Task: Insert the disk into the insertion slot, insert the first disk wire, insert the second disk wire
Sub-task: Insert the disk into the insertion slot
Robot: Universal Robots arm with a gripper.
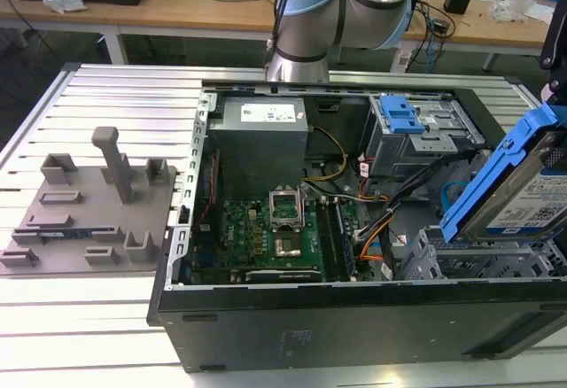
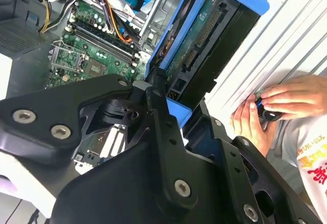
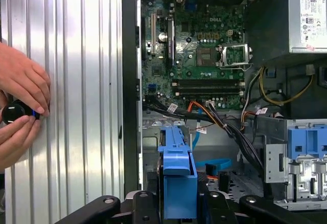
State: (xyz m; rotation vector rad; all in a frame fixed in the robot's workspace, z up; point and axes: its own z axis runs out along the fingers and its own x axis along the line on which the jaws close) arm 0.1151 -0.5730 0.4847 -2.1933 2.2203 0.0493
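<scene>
Table (image 1: 106,87): under everything; the computer case (image 1: 266,317) lies on it, open side up.
Fixture tray (image 1: 80,220): on the table, to the exterior view's left of the case.
Power supply (image 1: 261,140): in the case, far side.
Motherboard (image 1: 257,228): just near of the power supply.
Taller cage (image 1: 416,135): far corner, the exterior view's right.
Insertion slot (image 1: 461,259): near of the taller cage.
Disk (image 1: 532,197): tilted above the insertion slot, clasped in the gripper (image 3: 179,208).
Person's hands (image 3: 23,88): on the table, outside the case wall.

— Is any writing visible?
— Yes: a white printed label (image 1: 536,206) on the disk (image 1: 509,189), a white sticker (image 1: 270,114) on the grey power-supply box (image 1: 261,162), and red characters (image 2: 312,165) on a person's white shirt (image 2: 306,142).
— Can any of it be read?
— Yes, "DELL" on the motherboard.
</scene>
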